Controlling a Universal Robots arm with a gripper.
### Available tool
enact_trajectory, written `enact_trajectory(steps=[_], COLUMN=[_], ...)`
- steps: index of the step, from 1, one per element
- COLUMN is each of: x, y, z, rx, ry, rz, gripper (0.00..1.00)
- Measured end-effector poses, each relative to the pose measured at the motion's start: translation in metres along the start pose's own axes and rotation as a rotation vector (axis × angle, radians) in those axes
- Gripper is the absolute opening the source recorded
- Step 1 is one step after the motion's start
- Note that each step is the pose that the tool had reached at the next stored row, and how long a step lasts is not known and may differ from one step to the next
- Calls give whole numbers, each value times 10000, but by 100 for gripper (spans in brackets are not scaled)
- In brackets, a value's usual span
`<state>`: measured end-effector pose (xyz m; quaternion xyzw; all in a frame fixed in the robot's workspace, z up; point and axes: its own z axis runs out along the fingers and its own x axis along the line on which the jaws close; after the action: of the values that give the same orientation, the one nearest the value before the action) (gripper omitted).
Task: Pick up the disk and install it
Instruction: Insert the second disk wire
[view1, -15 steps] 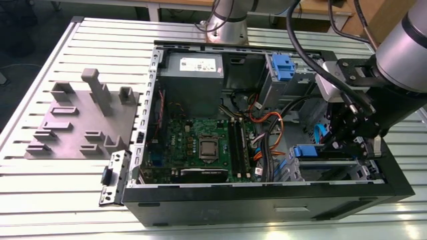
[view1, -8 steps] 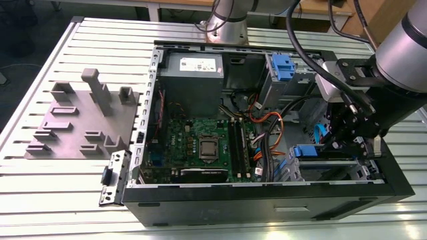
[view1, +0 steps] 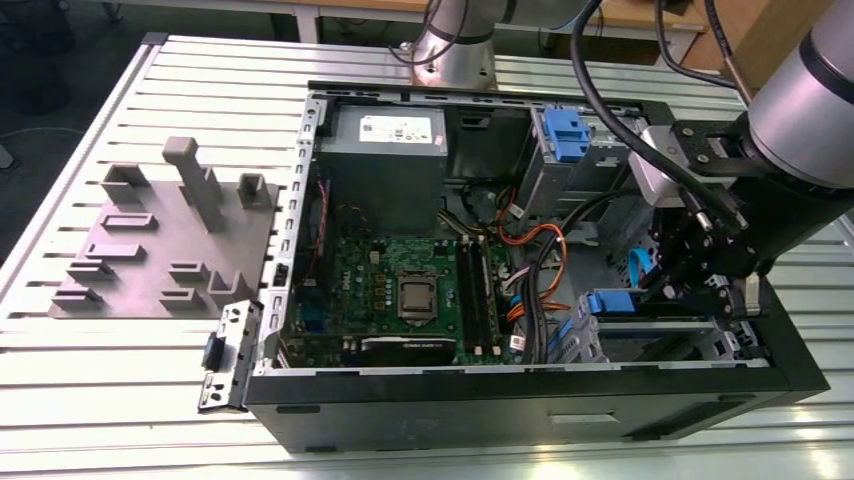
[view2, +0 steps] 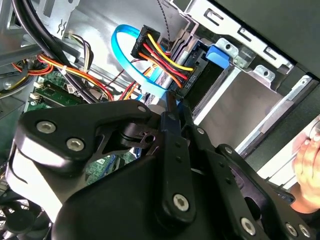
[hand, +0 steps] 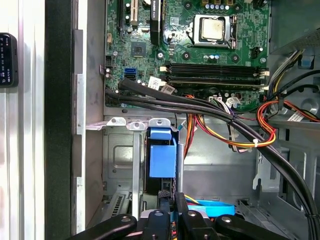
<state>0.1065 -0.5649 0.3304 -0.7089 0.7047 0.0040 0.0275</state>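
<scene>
First wrist view: one disk (hand: 161, 162) in its bay, jaws pressed together beside it.

The disk (hand: 161, 167) sits in a metal drive cage (hand: 120, 160) inside the open computer case (view1: 534, 400). It is dark, with a blue plastic bracket (hand: 163, 157) on the end that faces out. In the exterior view the blue bracket shows at about 4 o'clock in the case, near the front corner. In the second wrist view the disk (view2: 200, 75) has a black plug (view2: 165, 60) with red, yellow and black wires pushed into its end.
</scene>
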Motion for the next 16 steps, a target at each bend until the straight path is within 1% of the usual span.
enact_trajectory(steps=[7,8,11,12,16], x=[0,0,0,0,-4], y=[0,0,0,0,-3], z=[7,7,2,-11,-94], rx=[0,0,0,1,-1], ry=[-2,-1,-3,-5,-12], rz=[0,0,0,0,1], gripper=[17,24,24,24,24])
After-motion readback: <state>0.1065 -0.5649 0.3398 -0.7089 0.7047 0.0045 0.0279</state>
